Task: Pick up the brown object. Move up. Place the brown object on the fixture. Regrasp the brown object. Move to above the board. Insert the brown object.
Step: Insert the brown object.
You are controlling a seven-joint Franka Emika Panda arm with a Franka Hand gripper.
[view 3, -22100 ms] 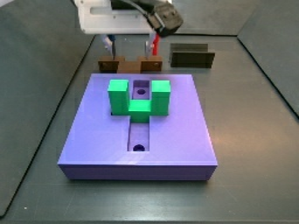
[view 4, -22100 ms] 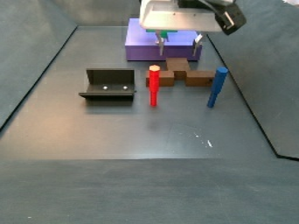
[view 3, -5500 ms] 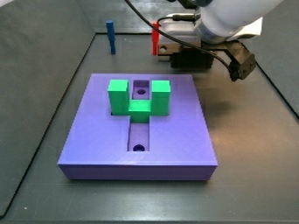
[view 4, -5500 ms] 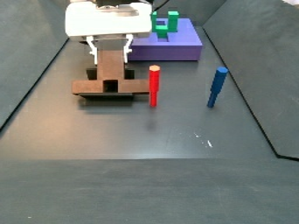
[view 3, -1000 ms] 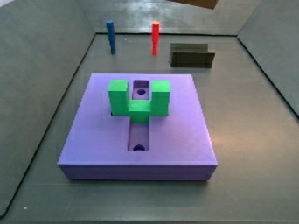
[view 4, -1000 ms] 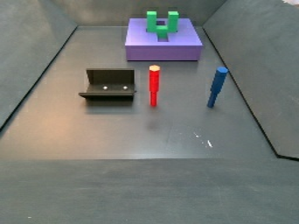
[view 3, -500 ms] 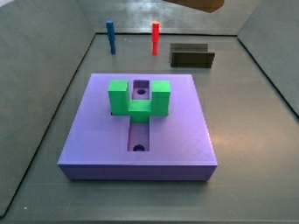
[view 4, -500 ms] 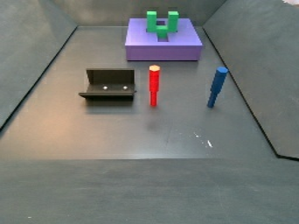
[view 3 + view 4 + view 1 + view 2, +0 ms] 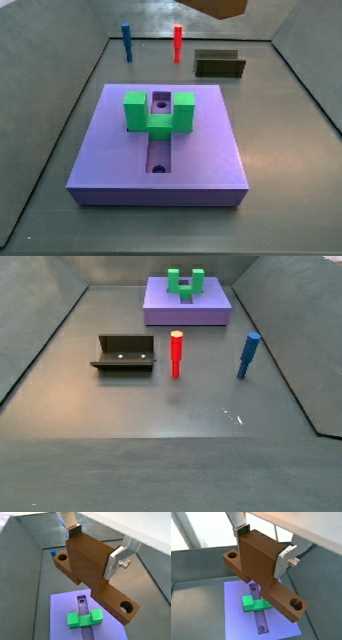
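The gripper [image 9: 93, 548] is high above the desk and is closed on the brown object [image 9: 90, 569], which it holds between its two silver fingers [image 9: 117, 560] in both wrist views. The brown object is a tan-brown piece with a thick block in the middle, where the fingers press on it, and a flatter bar below that reaches out to both sides. Each end of the bar has one round hole [image 9: 294, 602]. In a side view only a brown corner [image 9: 221, 7] of it shows at the upper edge, so the gripper itself is out of that picture. Under the held piece lies the purple board [image 9: 236, 610], with its long slot [image 9: 261, 620] and a green U-shaped block [image 9: 254, 603] on top. The board is well apart from the object, far below it. The fixture [image 9: 124, 354] stands empty on the desk [image 9: 174, 406], near a red peg [image 9: 175, 353] and a blue peg [image 9: 247, 355], which both stand upright. In the side views the green block sits in the middle of the board's slot.
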